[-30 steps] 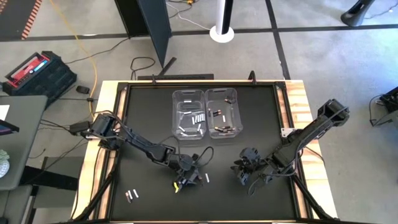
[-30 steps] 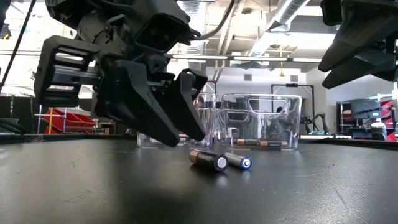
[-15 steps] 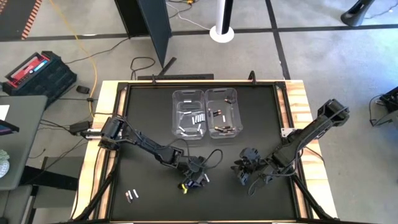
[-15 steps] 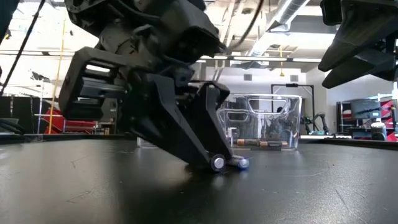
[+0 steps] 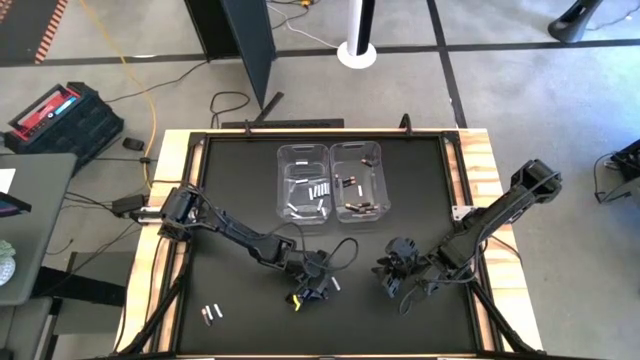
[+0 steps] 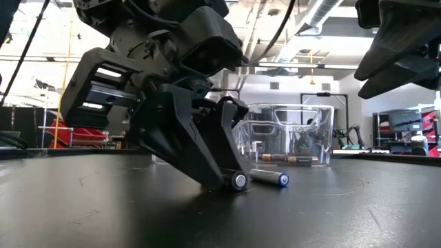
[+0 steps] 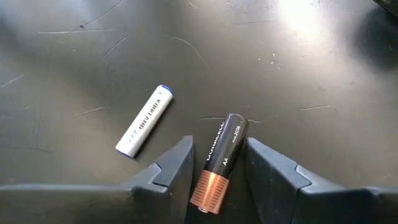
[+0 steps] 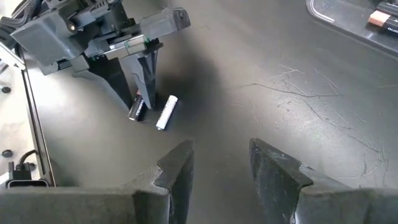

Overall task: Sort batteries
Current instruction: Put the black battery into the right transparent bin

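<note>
My left gripper [image 7: 217,146] is open and down at the table, near its middle front [image 5: 312,285]. Its two fingers stand on either side of a dark battery with a copper end [image 7: 217,158], and narrow gaps show on both sides. This battery [image 6: 239,181] lies flat on the black tabletop. A silvery-white battery [image 7: 144,121] lies flat just beside it, apart from the fingers [image 6: 270,178]. My right gripper [image 8: 221,155] is open and hovers above the table to the right [image 5: 395,275], looking toward both batteries [image 8: 166,112].
Two clear bins stand side by side at the table's far middle. The left bin [image 5: 303,182] holds white batteries and the right bin [image 5: 357,180] holds dark ones. Three more batteries [image 5: 210,315] lie near the front left. Bare black tabletop lies between the arms and the bins.
My left gripper has moved toward the table's right and come down, so that its fingers now stand on either side of the dark battery. The white battery has rolled a little away from the dark one, toward the right.
</note>
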`<state>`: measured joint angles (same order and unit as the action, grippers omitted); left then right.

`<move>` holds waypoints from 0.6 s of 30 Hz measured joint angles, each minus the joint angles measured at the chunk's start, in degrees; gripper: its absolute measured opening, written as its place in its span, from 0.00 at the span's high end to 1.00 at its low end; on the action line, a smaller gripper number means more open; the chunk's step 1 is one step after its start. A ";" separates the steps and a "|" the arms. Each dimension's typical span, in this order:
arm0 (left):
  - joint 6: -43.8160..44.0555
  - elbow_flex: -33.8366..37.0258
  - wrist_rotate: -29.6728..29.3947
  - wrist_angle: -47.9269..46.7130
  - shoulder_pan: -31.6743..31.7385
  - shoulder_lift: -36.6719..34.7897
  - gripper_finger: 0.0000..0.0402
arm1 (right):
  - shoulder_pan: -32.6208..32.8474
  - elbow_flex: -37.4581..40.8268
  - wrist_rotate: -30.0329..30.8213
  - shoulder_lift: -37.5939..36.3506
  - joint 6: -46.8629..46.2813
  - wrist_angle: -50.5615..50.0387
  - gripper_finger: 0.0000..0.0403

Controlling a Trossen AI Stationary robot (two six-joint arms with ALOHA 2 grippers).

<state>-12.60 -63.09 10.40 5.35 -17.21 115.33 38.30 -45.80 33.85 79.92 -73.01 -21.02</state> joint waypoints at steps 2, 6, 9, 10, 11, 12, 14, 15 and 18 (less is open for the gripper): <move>0.04 0.02 -0.03 -0.19 0.00 0.00 0.69 | 0.00 0.00 -0.02 0.00 -0.02 0.00 0.57; 0.44 0.07 -0.08 -0.36 0.00 0.00 0.74 | 0.00 0.00 -0.02 0.00 0.00 0.00 0.57; 2.15 0.09 -0.15 -0.49 0.00 0.00 0.77 | 0.00 0.00 -0.02 0.00 0.13 0.00 0.57; 3.11 0.09 -0.16 -0.49 0.01 0.00 0.78 | 0.00 0.00 -0.02 0.00 0.13 0.00 0.57; 4.15 0.09 -0.19 -0.49 0.02 0.00 0.80 | 0.00 0.00 -0.02 0.00 0.13 0.00 0.57; 5.41 0.09 -0.19 -0.49 0.03 0.00 0.81 | 0.00 0.00 -0.02 0.00 0.13 0.00 0.57; 7.95 0.11 -0.32 -0.49 0.04 0.02 0.83 | 0.00 0.00 -0.02 0.00 0.13 0.00 0.57; 9.28 0.11 -0.38 -0.49 0.04 0.04 0.84 | 0.00 0.00 -0.02 0.00 0.13 0.02 0.57; 13.71 0.15 -0.38 -0.49 -0.02 0.06 0.86 | 0.00 0.00 -0.02 0.00 0.00 0.02 0.57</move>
<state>1.11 -62.94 10.02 4.86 -17.23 115.39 38.30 -45.80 33.82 79.92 -73.01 -20.99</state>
